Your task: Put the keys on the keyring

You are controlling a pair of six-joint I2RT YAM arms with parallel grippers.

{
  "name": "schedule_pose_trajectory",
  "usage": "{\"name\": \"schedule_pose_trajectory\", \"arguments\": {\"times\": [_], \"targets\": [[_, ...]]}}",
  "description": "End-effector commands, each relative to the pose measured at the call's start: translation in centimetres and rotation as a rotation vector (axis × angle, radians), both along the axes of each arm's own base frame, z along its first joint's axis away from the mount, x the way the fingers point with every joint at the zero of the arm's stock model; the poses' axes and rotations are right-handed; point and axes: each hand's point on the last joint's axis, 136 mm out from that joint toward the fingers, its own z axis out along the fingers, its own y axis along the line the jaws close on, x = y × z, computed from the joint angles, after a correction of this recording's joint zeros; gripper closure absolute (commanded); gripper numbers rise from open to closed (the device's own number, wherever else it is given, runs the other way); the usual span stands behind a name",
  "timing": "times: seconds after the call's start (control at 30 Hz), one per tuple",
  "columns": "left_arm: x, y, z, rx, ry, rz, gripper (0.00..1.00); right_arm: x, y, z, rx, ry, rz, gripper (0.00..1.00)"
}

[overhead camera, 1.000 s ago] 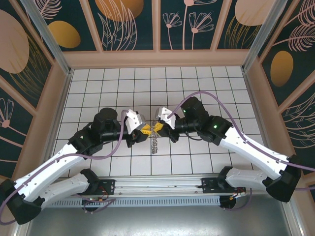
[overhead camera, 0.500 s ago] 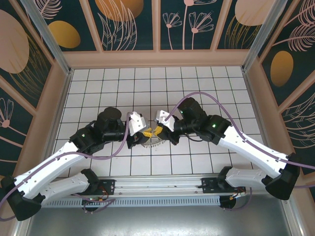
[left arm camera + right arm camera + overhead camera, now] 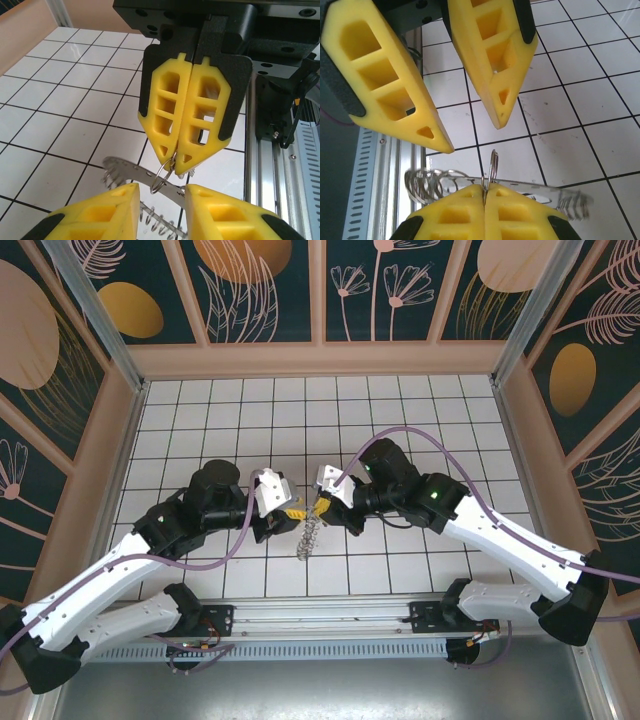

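Observation:
The keyring (image 3: 493, 167), a thin silver split ring, stands upright out of the tips of my right gripper (image 3: 484, 189), which is shut on it. Below the ring (image 3: 162, 175) hang the keys (image 3: 132, 169), a blurred silver bunch made of a flat strip with holes and clusters of small wire loops (image 3: 427, 182). My left gripper (image 3: 161, 192) faces the right gripper (image 3: 175, 161) tip to tip. Its fingers stand apart just short of the ring, with nothing clamped between them. From above, both grippers (image 3: 290, 512) (image 3: 318, 505) meet at mid-table, with the bunch (image 3: 308, 537) dangling under them.
The white tiled table (image 3: 400, 430) spreads around the arms inside wooden walls (image 3: 320, 358). An aluminium rail (image 3: 320, 615) runs along the near edge. Purple cables (image 3: 400, 435) loop over both arms.
My left gripper has opened a little and drawn back slightly to the left. The hanging bunch has swung under the ring. My right gripper stays shut on the ring.

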Motion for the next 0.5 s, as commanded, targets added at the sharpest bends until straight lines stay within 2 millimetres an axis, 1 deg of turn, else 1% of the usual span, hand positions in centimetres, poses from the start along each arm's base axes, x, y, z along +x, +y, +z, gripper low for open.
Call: {"name": "schedule_pose_trajectory", "arguments": {"times": [0.0,0.27,0.4,0.47], "targets": [[-0.3,-0.7,1.0,-0.021,-0.023,-0.044,0.7,-0.4,0.5,2.6,0.063,-0.037,0.034,1.0],[0.1,-1.6,0.6,-0.02,-0.021,-0.064,0.7,-0.5,0.5,2.3,0.056,-0.032,0.039,1.0],[0.4,-2.0,0.2,-0.01,-0.017,-0.068,0.82,-0.6,0.4,2.2,0.058,-0.033,0.039,1.0],[0.4,-2.1,0.1,-0.008,-0.015,-0.071,0.87,-0.6,0.4,2.1,0.056,-0.031,0.036,1.0]]}}
